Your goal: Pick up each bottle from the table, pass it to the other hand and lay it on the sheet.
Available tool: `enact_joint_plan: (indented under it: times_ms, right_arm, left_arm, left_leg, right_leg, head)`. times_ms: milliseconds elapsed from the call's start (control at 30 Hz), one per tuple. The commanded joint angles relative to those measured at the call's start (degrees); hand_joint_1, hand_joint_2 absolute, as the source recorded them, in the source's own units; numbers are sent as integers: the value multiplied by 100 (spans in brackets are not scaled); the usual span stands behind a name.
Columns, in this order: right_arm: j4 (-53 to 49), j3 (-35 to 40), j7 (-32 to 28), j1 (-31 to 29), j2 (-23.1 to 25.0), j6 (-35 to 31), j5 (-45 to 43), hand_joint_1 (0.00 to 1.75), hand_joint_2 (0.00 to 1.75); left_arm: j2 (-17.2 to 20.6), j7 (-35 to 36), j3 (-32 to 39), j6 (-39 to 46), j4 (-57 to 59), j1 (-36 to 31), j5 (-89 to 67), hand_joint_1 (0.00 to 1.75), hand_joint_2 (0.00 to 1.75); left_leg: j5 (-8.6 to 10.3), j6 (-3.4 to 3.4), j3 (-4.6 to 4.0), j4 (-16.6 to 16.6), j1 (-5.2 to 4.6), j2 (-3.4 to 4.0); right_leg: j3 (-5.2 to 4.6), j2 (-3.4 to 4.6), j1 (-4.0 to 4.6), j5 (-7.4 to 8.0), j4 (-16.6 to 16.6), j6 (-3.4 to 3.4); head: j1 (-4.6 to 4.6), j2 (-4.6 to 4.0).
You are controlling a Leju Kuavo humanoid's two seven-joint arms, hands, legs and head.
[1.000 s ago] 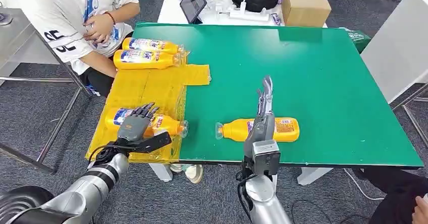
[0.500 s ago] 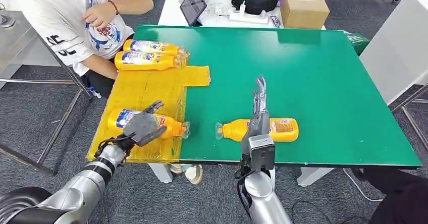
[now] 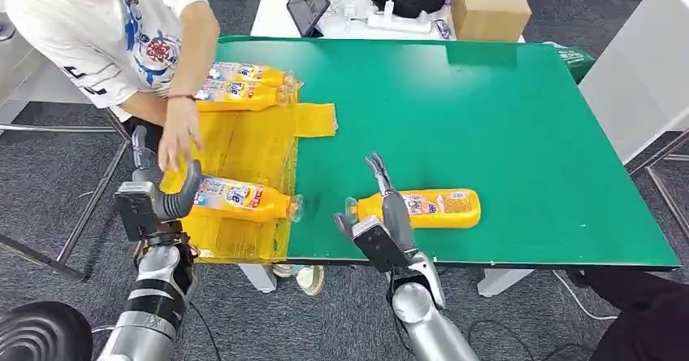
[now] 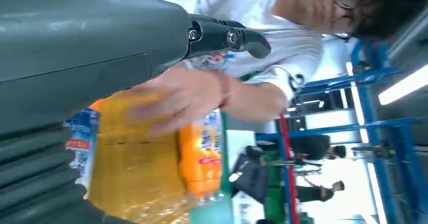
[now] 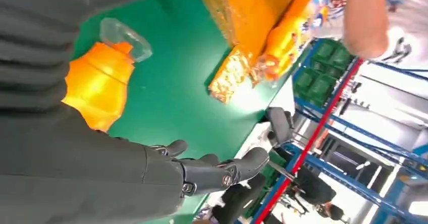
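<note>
Just beyond the fingers of the right hand (image 3: 382, 223) lies the bottle (image 3: 422, 207) still to be moved, flat on the green table (image 3: 504, 125) with its clear cap pointing toward the yellow sheet (image 3: 244, 145). The step in hand looks like the pick-up: the right hand is raised on edge at the bottle's neck end, fingers spread and holding nothing, the neck just beside the palm. In the right wrist view the orange shoulder and cap sit close against the hand while the dark fingers (image 5: 217, 171) reach past them without closing. The next move, as I judge it, calls for the fingers to wrap round the body and lift, then carry it across for the hand-over.

The left hand (image 3: 154, 202) stands upright at the near edge of the sheet, thumb and fingers apart, empty. A laid bottle (image 3: 240, 200) rests on the sheet just past its thumb. A person's hand (image 3: 179, 137) hovers over the sheet right beside those fingers, so the hand-over space is crowded. Two more bottles (image 3: 244, 84) lie at the sheet's far end.
</note>
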Motion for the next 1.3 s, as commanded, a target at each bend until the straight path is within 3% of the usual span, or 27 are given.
enact_joint_plan:
  times_ms: [33,100,167,267,400,500,733,1300]
  right_arm:
    - [426,144,884,-381,-791,76,899,0,175]
    - [253,15,1158,-354,-1105,282,1147,0,175]
    - [205,-32,1700,-412,-1579,903,1546,0,175]
    - [291,-222,1921,-593,-2112,1285,1755,0,175]
    - [827,-351,1973,-1154,-2338,1637,1876,0,175]
    - [1606,-266,1981,-1539,-2245,1862,1924,0,175]
    - [3122,-109,1876,-2145,-2032,1682,2031,0,175]
    - [4295,255,1404,-2849,-1971,2541,1747,0,175]
  left_arm:
    - [14,33,-538,-18,-977,419,344,0,175]
    - [-75,33,-566,-149,-1117,611,433,0,175]
    - [-121,40,-607,-329,-1134,778,390,0,175]
    - [-132,33,-718,-380,-1026,903,166,0,175]
    - [-177,33,-821,-484,-677,768,-42,0,175]
    - [-216,36,-837,-551,-411,639,-23,0,175]
    - [-194,33,-932,-631,-94,466,5,0,175]
    - [-192,33,-1089,-773,461,118,171,0,175]
  left_leg:
    - [-9,12,17,-2,4,13]
    - [-8,14,14,-3,2,7]
    - [-3,13,6,-4,-3,-5]
    - [-2,12,-3,0,-8,-9]
    - [-4,13,-8,6,-17,-2]
    - [-6,13,1,5,-13,11]
    - [-2,9,3,1,-6,14]
    - [-3,9,6,2,-2,14]
  right_leg:
    - [20,3,9,-3,-10,-16]
    - [19,-3,7,-3,-12,-13]
    - [10,-12,1,-3,-11,-7]
    - [4,-12,-5,-3,-7,-4]
    - [-2,-6,-14,-1,-1,-7]
    - [5,4,-10,4,-5,-11]
    - [-1,4,-3,6,-7,-2]
    - [5,5,1,6,-9,-4]
  head:
    - [2,0]
    - [-2,0]
    - [-4,0]
    - [0,0]
    - [0,0]
    - [0,0]
    - [-2,0]
    - [0,0]
